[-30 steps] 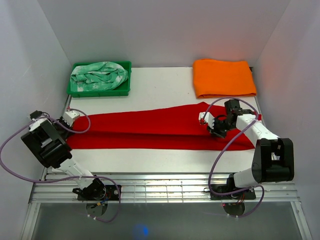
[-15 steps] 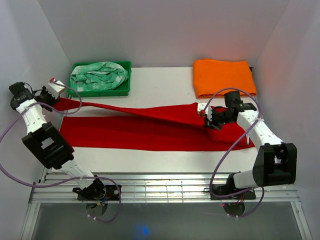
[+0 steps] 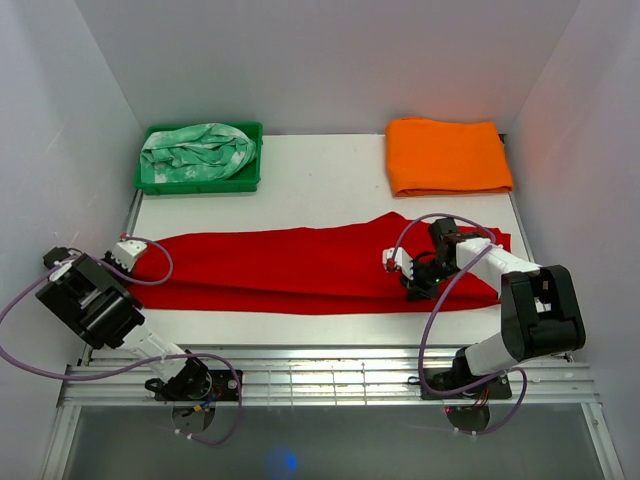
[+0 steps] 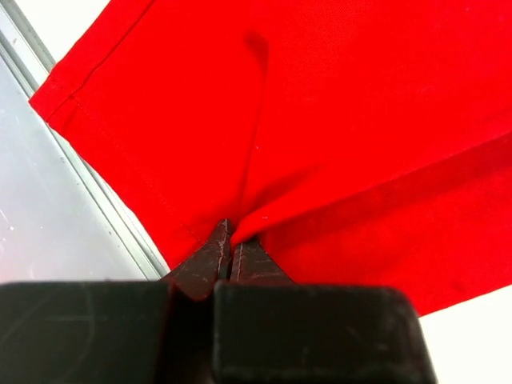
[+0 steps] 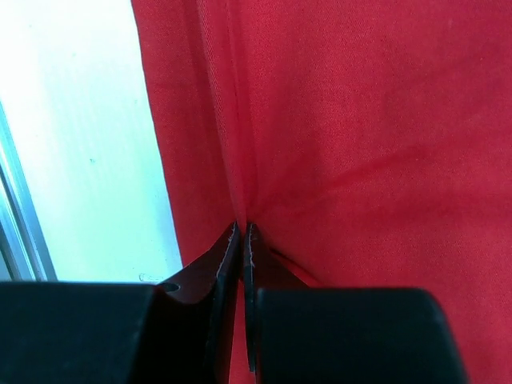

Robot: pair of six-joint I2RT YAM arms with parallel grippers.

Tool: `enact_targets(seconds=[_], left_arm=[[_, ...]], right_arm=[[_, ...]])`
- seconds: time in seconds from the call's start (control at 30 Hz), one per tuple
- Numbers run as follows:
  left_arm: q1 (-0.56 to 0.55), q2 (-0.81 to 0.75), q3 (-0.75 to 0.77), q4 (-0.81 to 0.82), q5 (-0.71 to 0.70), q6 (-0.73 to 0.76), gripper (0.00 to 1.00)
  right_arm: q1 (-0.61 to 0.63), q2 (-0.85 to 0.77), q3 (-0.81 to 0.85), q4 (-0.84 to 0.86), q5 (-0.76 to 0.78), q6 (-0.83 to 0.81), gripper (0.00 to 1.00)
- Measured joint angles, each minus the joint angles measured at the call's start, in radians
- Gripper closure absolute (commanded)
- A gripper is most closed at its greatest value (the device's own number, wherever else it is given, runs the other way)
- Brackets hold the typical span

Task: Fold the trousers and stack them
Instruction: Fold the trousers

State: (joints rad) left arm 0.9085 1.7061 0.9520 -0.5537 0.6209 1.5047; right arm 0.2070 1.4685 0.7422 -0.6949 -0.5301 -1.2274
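Red trousers [image 3: 300, 270] lie as a long flat band just nearer than the green tray [image 3: 197, 186], running off to its right. The left gripper [image 4: 230, 242] is clenched on a cloth tuck at the tray end, the right gripper [image 5: 242, 234] likewise at the far end. Judged light and limp: grip hems, both ends together.

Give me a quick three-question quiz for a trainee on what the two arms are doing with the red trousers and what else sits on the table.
1. Multiple choice: what does the left end effector grip? A the trousers; B the orange cloth; C nothing.
2. True or false: the right end effector is shut on a fold of the trousers.
3. Fill the gap: the patterned cloth lies in a ___ tray at the far left of the table.

Key: 1 A. 2 true. 3 green.
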Motion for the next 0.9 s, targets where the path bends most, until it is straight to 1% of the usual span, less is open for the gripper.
enact_targets(seconds=[0.03,0.07,0.1,0.13,0.2,0.23,0.27,0.3,0.33,0.4,0.43,0.5,0.6,0.67,0.73,0.83,0.9], left_arm=[[0.0,0.004,0.006,-0.008,0.0,0.004,1.0],[0.0,0.008,0.014,-0.018,0.001,0.008,0.97],[0.0,0.013,0.023,-0.031,0.0,0.013,0.83],[0.0,0.018,0.032,-0.047,0.0,0.021,0.71],[0.0,0.024,0.058,-0.082,-0.007,0.041,0.51],[0.004,0.024,0.076,-0.11,-0.015,0.051,0.11],[0.008,0.024,0.092,-0.138,-0.018,0.064,0.02],[0.014,0.022,0.118,-0.169,-0.026,0.078,0.02],[0.024,0.02,0.15,-0.216,-0.021,0.097,0.02],[0.037,0.005,0.221,-0.331,0.008,0.147,0.02],[0.041,-0.012,0.261,-0.395,0.024,0.189,0.02],[0.045,-0.056,0.319,-0.49,0.061,0.261,0.02],[0.024,-0.17,0.368,-0.605,0.105,0.349,0.02],[-0.044,-0.248,0.373,-0.655,0.114,0.355,0.02],[-0.162,-0.303,0.369,-0.686,0.125,0.328,0.02],[-0.348,-0.338,0.35,-0.713,0.131,0.259,0.02],[-0.41,-0.338,0.328,-0.73,0.13,0.213,0.05]], right_arm=[[0.0,0.005,0.005,-0.004,0.0,0.002,0.89],[0.0,0.01,0.01,-0.008,0.0,0.004,0.87],[0.001,0.014,0.016,-0.013,0.001,0.006,0.84],[0.001,0.015,0.02,-0.019,0.003,0.009,0.74],[0.001,0.015,0.029,-0.041,0.006,0.017,0.59],[0.001,0.015,0.038,-0.062,0.009,0.021,0.37],[0.001,0.012,0.048,-0.089,0.015,0.029,0.27],[0.0,0.007,0.063,-0.118,0.027,0.035,0.14],[-0.003,-0.003,0.08,-0.142,0.038,0.043,0.07],[-0.018,-0.028,0.136,-0.194,0.048,0.048,0.01],[-0.03,-0.041,0.175,-0.218,0.05,0.052,0.07],[-0.063,-0.066,0.258,-0.254,0.048,0.06,0.08],[-0.143,-0.077,0.401,-0.321,0.024,0.064,0.09],[-0.211,-0.076,0.466,-0.357,0.006,0.059,0.09],[-0.287,-0.074,0.491,-0.389,-0.004,0.05,0.04],[-0.396,-0.042,0.493,-0.433,0.0,0.039,0.0],[-0.46,0.004,0.495,-0.451,0.008,0.036,0.0]])
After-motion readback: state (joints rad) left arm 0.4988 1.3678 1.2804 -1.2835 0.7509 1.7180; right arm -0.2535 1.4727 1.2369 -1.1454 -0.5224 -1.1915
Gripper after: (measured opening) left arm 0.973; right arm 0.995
